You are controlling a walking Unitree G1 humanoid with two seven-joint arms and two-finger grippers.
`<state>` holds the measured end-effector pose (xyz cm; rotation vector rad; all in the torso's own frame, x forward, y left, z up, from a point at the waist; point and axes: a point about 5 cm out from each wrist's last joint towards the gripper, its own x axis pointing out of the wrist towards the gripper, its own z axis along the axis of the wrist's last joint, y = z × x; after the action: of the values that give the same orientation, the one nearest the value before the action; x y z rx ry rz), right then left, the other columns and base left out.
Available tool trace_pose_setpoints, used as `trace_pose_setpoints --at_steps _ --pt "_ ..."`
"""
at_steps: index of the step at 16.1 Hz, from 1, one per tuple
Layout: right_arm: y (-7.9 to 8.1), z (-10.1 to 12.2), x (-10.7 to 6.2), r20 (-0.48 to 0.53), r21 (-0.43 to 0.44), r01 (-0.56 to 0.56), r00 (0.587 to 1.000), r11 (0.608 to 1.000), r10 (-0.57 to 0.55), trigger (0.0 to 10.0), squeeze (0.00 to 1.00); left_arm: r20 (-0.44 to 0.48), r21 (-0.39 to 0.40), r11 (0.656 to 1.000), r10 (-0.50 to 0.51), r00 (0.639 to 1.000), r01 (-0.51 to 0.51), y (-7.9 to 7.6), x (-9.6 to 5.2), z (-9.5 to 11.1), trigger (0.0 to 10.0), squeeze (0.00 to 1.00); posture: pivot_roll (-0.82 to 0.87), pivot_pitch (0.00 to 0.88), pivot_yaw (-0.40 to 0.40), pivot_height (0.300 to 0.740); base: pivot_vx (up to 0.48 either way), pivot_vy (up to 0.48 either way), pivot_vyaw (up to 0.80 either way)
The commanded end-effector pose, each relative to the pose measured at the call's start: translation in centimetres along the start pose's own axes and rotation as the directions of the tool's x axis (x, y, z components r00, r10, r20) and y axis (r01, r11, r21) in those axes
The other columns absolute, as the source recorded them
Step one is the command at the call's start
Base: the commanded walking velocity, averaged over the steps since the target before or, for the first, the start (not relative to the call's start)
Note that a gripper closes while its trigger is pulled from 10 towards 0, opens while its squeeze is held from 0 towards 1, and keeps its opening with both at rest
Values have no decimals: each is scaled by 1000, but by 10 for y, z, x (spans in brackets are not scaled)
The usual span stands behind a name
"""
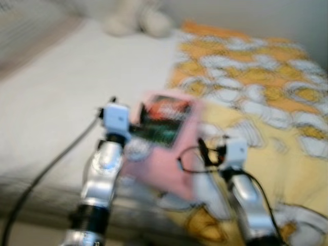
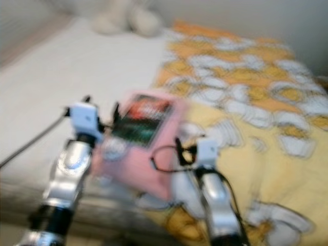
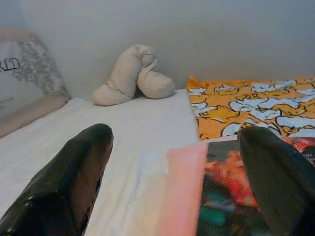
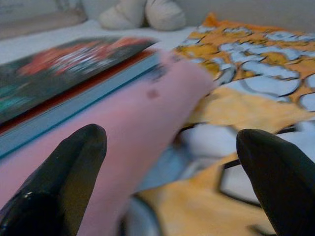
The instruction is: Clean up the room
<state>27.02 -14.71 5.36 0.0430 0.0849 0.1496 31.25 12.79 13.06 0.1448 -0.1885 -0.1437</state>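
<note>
Flanking the dark book (image 1: 164,148), left tool (image 3: 177,187) and right tool (image 4: 172,182), fingers spread

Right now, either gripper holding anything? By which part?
Nothing held. Left gripper and right gripper have open jaws, hovering at the flat pink pillow with the dark book on it.

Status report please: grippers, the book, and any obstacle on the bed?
Both grippers open: left gripper, right gripper. Book lies on pink pillow, ungrasped. Patterned blanket beside it; plush toy far back.
</note>
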Motion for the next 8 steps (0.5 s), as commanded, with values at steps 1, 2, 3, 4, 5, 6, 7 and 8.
trace_pose_setpoints --at_steps 1,2,3,4,5,6,7,8 --pt "-1 4 1 19 10 9 1000 1000 -9 10000 0 8 -4 1000 -20 1000 20 -1 4 4 10000 0 38 0 -45 726 0 0 0" --pt "-2 5 1 22 8 13 1000 1000 -13 10000 0 -4 -14 999 -29 1000 29 0 8 5 10000 0 38 0 -45 726 0 0 0" --pt "-3 6 1 23 7 16 1000 1000 -16 10000 0 -13 -20 999 -28 1000 28 3 10 5 10000 0 38 0 -45 726 0 0 0" --pt "-5 4 0 5 10 28 1000 1000 -28 10000 0 -41 -15 999 -43 998 43 8 17 4 10000 0 39 0 -49 726 0 0 -763" --pt "-6 3 0 0 11 33 999 999 -33 10000 0 -59 -13 998 -56 997 55 10 21 2 10000 0 38 0 -49 726 0 0 -769" --pt "-6 3 0 0 9 35 999 999 -35 10000 0 -85 -21 999 -46 995 44 16 26 0 10000 0 37 0 -49 726 0 0 -763" --pt "-6 3 0 1 8 38 999 999 -38 10000 0 -111 -36 998 -48 993 44 19 29 -3 10000 0 32 0 -48 726 0 0 -763" --pt "-7 4 0 2 8 48 999 999 -48 10000 0 -145 -58 997 -54 988 46 23 34 -6 10000 0 28 0 -47 726 0 0 -763"
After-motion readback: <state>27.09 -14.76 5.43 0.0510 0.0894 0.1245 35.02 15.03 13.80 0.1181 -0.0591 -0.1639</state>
